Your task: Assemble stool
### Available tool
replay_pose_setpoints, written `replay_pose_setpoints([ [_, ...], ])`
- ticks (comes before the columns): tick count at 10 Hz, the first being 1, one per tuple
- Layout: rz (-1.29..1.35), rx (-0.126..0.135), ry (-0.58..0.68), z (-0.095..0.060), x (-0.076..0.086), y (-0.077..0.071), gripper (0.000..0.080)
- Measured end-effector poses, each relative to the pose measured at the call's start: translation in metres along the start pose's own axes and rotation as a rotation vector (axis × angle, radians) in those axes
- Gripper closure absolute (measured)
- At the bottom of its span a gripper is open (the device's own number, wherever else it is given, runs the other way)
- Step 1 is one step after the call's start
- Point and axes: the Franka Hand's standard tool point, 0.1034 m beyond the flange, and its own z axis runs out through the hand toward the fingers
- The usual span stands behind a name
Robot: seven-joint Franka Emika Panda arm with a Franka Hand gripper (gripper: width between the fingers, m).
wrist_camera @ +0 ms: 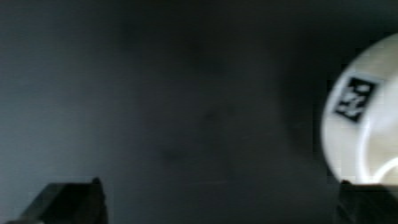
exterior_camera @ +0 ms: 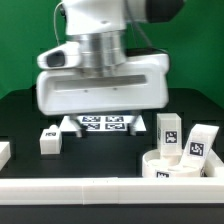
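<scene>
The round white seat [exterior_camera: 183, 168] lies at the front on the exterior view's right. Two white block legs [exterior_camera: 168, 130] [exterior_camera: 201, 143] stand in it, the right one leaning. Another leg [exterior_camera: 48, 140] lies on the exterior view's left. The arm's white hand [exterior_camera: 100, 88] hangs over the middle of the table and its fingers show below it. In the wrist view my gripper [wrist_camera: 217, 205] is open, with its dark fingertips [wrist_camera: 71, 203] far apart over bare black table and nothing between them. A white rounded part with a marker tag [wrist_camera: 361, 105], apparently the seat, lies beside one finger.
The marker board [exterior_camera: 105, 124] lies flat under the hand. A long white rail [exterior_camera: 90, 190] runs along the front edge. A further white piece [exterior_camera: 4, 152] shows at the exterior view's left edge. The table is black.
</scene>
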Motion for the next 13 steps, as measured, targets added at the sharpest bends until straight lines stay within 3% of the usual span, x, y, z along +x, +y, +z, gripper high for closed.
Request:
replay_pose_setpoints([
  [1,-0.039,-0.003,-0.006,-0.003,0.001,0.022,0.0150],
  [2,-0.032,-0.003,-0.007,-0.005,0.002,0.034,0.0150],
  [7,-0.036,-0.003,-0.012,-0.003,0.001,0.032,0.0150],
  [9,-0.039,-0.028,-0.030,0.004,-0.014,0.059,0.0150],
  [12,0.005,-0.076,0.001,0.010,-0.021,0.098,0.0150],
  [13,0.005,-0.079,-0.002,0.011,-0.023,0.107,0.0150],
])
